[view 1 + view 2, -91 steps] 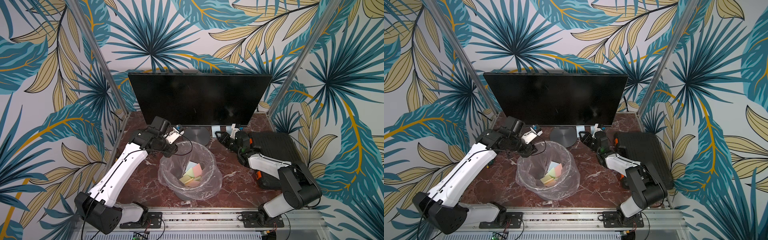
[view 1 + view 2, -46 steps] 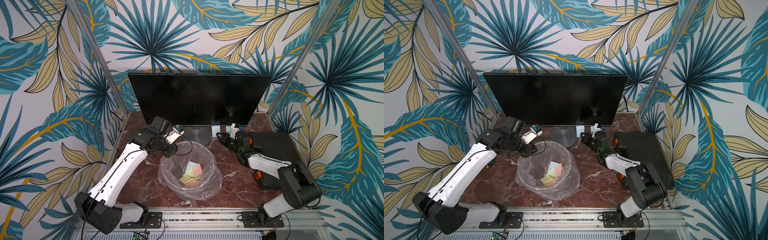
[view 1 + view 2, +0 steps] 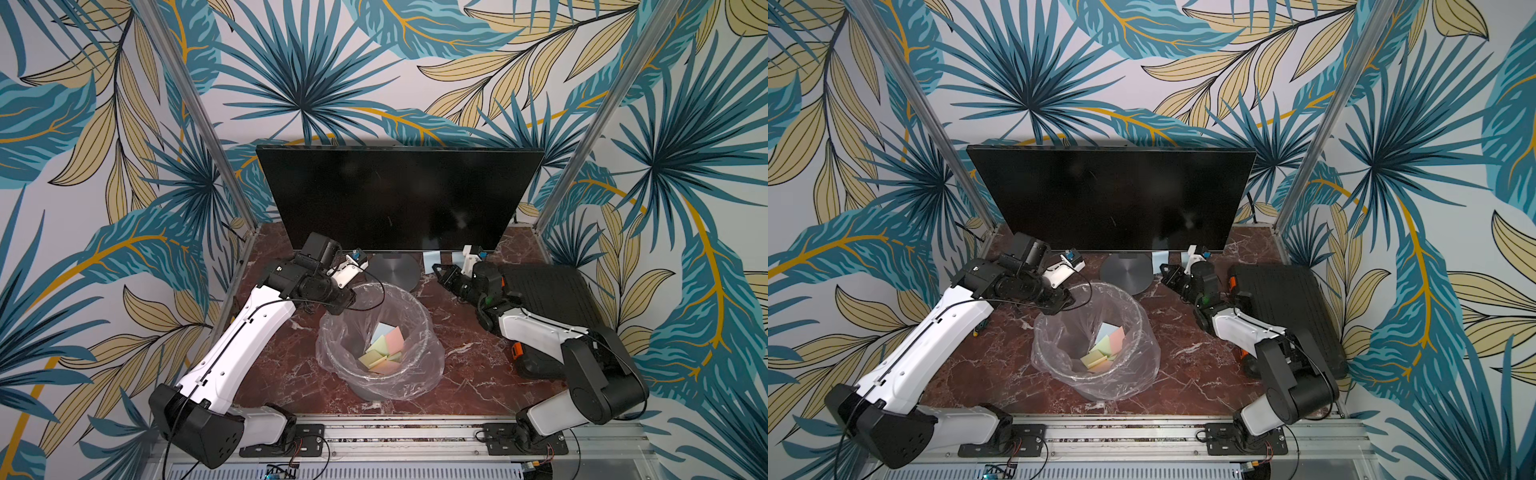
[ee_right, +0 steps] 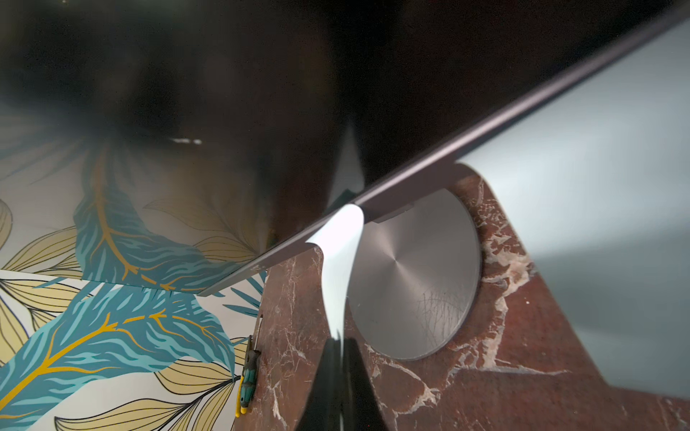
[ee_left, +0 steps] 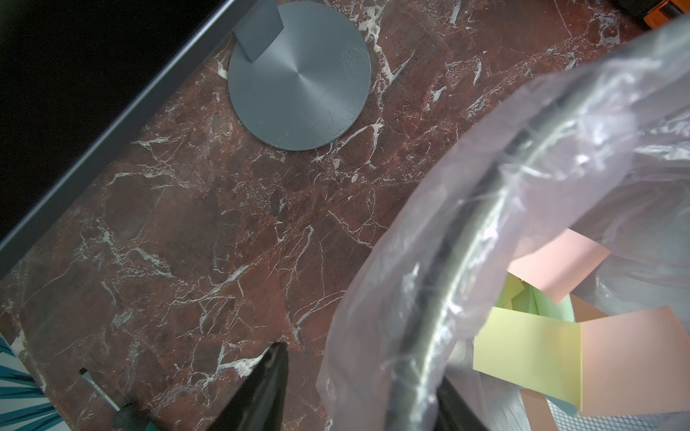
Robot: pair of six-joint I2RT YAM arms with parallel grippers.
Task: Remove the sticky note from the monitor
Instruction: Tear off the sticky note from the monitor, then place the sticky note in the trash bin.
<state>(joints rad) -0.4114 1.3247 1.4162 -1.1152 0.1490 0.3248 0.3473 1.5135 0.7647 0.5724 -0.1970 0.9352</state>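
At lower edge of monitor (image 3: 395,195), beside disc base (image 4: 414,276): pinching free end of pale blue sticky note (image 4: 338,268) in right gripper (image 4: 338,341), fingers pressed together on paper. Left gripper (image 5: 362,367) half-spread astride bin rim (image 5: 459,268). Risks: slipping out of shallow pinch; tearing under sharp pull against glue strip.

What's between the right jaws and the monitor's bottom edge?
A pale sticky note, pinched by the right jaws and stuck to the monitor's edge; right wrist view shows it.
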